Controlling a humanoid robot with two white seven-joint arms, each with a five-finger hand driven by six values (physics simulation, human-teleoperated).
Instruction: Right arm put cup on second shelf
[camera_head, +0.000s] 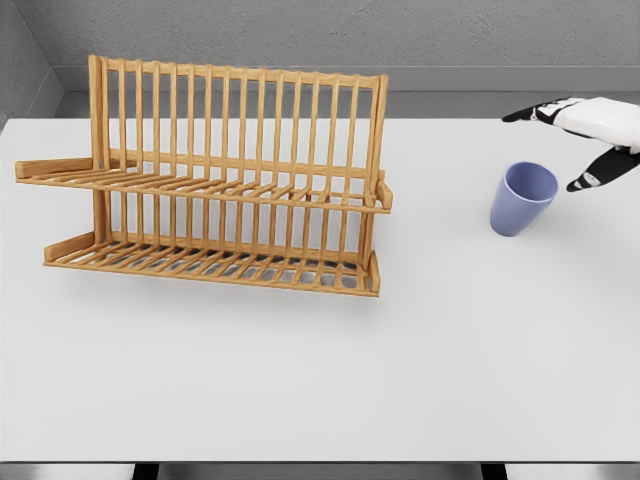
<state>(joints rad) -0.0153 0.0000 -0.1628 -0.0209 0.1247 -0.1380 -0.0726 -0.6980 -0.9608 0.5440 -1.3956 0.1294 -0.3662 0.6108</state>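
- Right hand (585, 135) enters from the right edge of the head view, above the table's far right area. Fingers (592, 180) spread apart, dark tips showing, nothing between them.
- Cup (522, 198): blue-violet, no handle, standing on the white table (320, 380), mouth up and seen tilted toward the camera. It sits just below and left of the right hand. The lower finger lies close beside the rim; contact not evident, so I record it as near, not touching.
- Rack (215, 180): wooden, two tiers, slatted back, on the left half of the table and well apart from the cup. Upper shelf (220, 190) and lower shelf (215, 265) both carry nothing.
- Left hand: not in the frame.
- Progress, judged from layout: early stage. The cup is not grasped, not lifted, not carried. Nothing on the placing side is done.
- Current step, as I read it: approach and pre-grasp, hand opened wide enough to take the cup's body.
- Remaining: close the hand round the cup, lift clear of the table, carry it leftward across the open tabletop to the rack, set it on the second shelf, release, withdraw.
- Open question: which tier counts as "second" is not settled by the view.
- Risk noted: the cup tapers toward its base, so a grip low on the wall may slip.
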